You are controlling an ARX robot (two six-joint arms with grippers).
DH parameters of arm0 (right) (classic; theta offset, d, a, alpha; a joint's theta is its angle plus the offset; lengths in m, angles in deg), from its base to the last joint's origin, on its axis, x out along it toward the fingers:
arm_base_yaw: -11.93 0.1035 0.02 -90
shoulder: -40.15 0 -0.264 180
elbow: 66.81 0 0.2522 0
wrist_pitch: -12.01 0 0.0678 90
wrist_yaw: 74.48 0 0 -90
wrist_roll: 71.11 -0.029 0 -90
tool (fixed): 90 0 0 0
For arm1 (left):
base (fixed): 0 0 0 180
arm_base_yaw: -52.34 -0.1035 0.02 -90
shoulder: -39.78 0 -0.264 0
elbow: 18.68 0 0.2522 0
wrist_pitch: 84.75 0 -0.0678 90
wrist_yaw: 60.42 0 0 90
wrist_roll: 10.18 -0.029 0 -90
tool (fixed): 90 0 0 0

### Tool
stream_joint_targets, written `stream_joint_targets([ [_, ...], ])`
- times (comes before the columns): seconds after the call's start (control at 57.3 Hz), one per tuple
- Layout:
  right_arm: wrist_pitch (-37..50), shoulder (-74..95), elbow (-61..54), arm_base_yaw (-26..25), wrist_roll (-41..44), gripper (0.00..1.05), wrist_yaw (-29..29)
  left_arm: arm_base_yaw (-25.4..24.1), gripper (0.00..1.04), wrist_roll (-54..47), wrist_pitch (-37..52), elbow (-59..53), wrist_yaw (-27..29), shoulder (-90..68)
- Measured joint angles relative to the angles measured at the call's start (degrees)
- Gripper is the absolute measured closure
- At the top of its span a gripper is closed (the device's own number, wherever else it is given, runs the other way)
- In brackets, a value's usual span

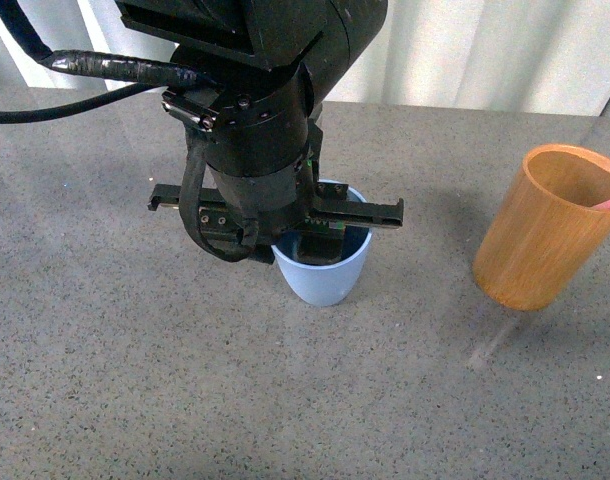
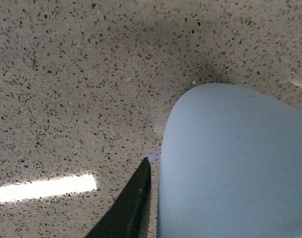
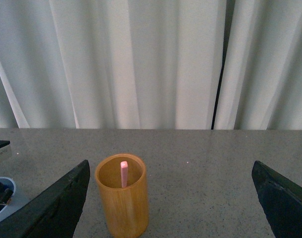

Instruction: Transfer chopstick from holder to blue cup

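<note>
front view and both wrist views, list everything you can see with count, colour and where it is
blue cup: one, light blue, upright on the table, under the left tool
holder: one, orange-brown wood, upright on the table, right of the blue cup in the front view
chopstick: one, pale pink, standing inside the holder, its end near the rim
table: one, grey speckled, under both cups
curtains: white, hanging behind the table's far edge
left tool: one, black, lowered at the blue cup's rim; one finger shows beside the cup's outer wall; open or shut not visible
right tool: one, black, fingers spread wide, facing the holder
</note>
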Motion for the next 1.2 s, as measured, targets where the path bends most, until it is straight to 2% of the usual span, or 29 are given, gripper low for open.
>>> stream_joint_targets([
  [0.157, 0.0, 0.0, 0.0, 0.0, 0.0, 0.1, 0.0, -1.5, 0.52, -0.1, 0.4, -1.0, -1.0, 3.1],
  [0.244, 0.0, 0.0, 0.0, 0.0, 0.0, 0.1, 0.0, -3.7, 0.36, -0.2, 1.1, -2.1, -1.9, 7.6],
  [0.314, 0.0, 0.0, 0.0, 0.0, 0.0, 0.1, 0.0, -5.0, 0.27, -0.3, 1.9, -3.4, -2.6, 10.7],
  [0.436, 0.0, 0.0, 0.0, 0.0, 0.0, 0.1, 0.0, -9.4, 0.05, -0.7, 8.2, -10.5, -5.2, 20.4],
  [0.523, 0.0, 0.0, 0.0, 0.0, 0.0, 0.1, 0.0, -13.9, 0.07, -0.8, 19.6, -20.5, -9.3, 30.6],
  [0.541, 0.0, 0.0, 0.0, 0.0, 0.0, 0.1, 0.0, -14.3, 0.08, -1.8, 21.6, -21.9, -8.5, 31.7],
  [0.576, 0.0, 0.0, 0.0, 0.0, 0.0, 0.1, 0.0, -16.0, 0.15, -5.5, 33.4, -28.4, -2.7, 36.4],
  [0.61, 0.0, 0.0, 0.0, 0.0, 0.0, 0.1, 0.0, -17.7, 0.2, -8.6, 42.4, -33.4, 0.7, 39.9],
  [0.628, 0.0, 0.0, 0.0, 0.0, 0.0, 0.1, 0.0, -18.4, 0.22, -9.1, 45.5, -35.2, 1.2, 41.3],
  [0.663, 0.0, 0.0, 0.0, 0.0, 0.0, 0.1, 0.0, -21.2, 0.31, -13.6, 57.1, -42.8, 1.8, 47.2],
  [0.733, 0.0, 0.0, 0.0, 0.0, 0.0, 0.1, 0.0, -24.2, 0.47, -17.5, 68.8, -52.2, 2.6, 54.3],
  [1.047, 0.0, 0.0, 0.0, 0.0, 0.0, 0.1, 0.1, -26.1, 1.01, -20.6, 71.0, -65.1, -1.0, 63.2],
  [1.203, 0.0, 0.0, 0.0, 0.0, 0.0, 0.1, 0.0, -30.2, 1.01, -20.9, 69.9, -69.4, -4.8, 68.9],
])
